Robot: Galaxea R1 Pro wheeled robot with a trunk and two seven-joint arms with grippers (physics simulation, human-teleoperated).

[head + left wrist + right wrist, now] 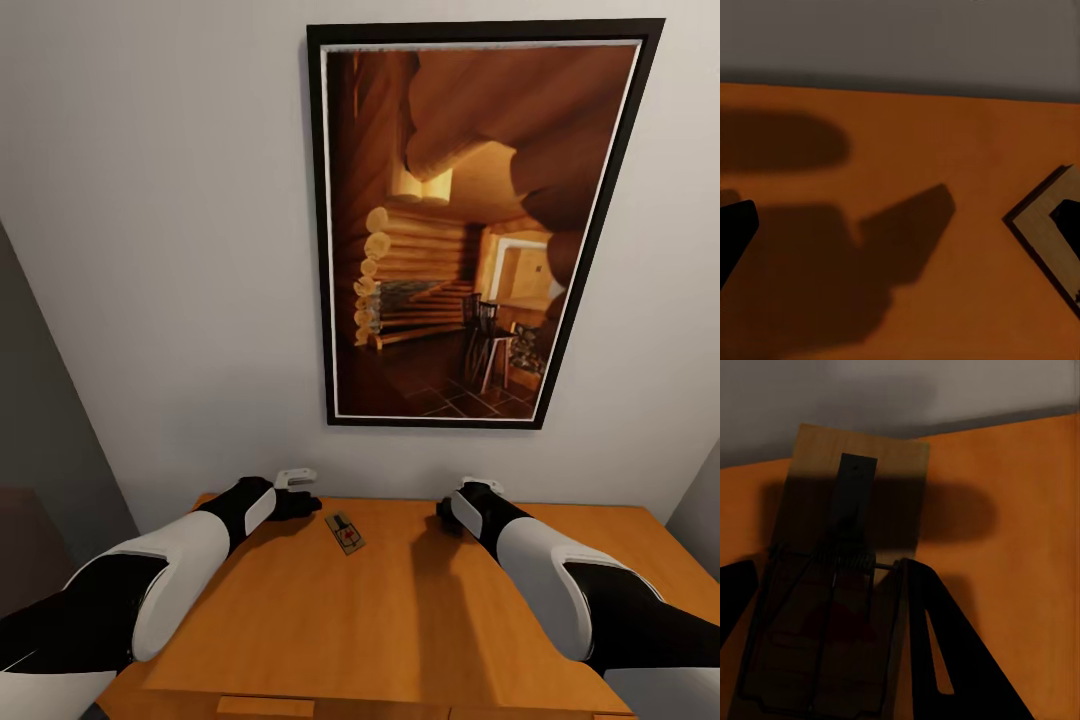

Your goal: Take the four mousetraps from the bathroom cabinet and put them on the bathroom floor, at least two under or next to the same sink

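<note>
Right end effector (pixel 825 645) open and empty; mousetrap (pixel 840 585) on cabinet (pixel 400 620) top; left end effector (pixel 300 490) state indeterminate.

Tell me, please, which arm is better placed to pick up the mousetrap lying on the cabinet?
Left: the open left gripper sits beside the loose mousetrap; the right gripper is empty.
</note>
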